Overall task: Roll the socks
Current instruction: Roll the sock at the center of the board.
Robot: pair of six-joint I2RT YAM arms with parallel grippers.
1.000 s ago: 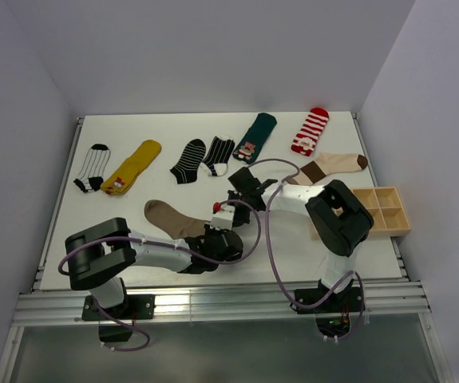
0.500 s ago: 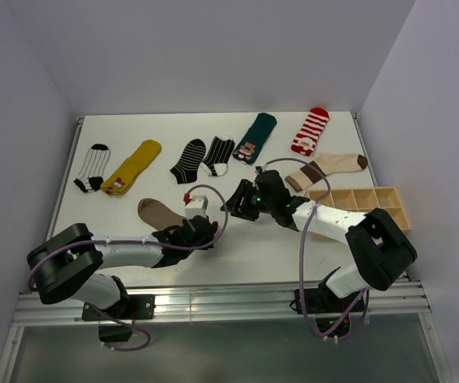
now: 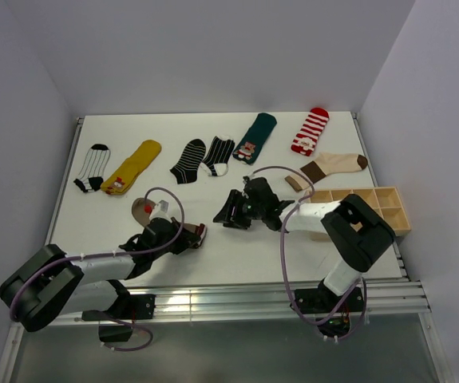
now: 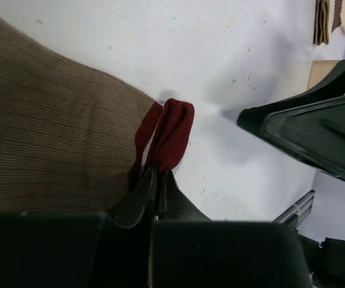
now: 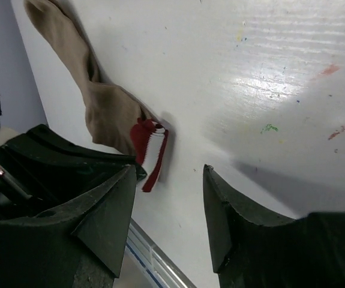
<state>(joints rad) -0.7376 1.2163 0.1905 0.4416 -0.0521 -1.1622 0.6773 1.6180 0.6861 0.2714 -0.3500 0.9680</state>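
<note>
Left gripper (image 4: 158, 182) pinching brown sock (image 4: 52, 135), white table (image 4: 160, 48).

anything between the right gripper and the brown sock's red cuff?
Nothing visible. Only bare table separates the open right gripper from the red cuff of the brown sock. The left gripper is shut on that cuff, so it crowds the spot.

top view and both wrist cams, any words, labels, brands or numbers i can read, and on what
No readable text in any view.
green sock, red-and-white striped sock, yellow sock: small picture patches, too small to tell whether they carry lettering.
brown sock: plain ribbed knit, no label showing.
</note>
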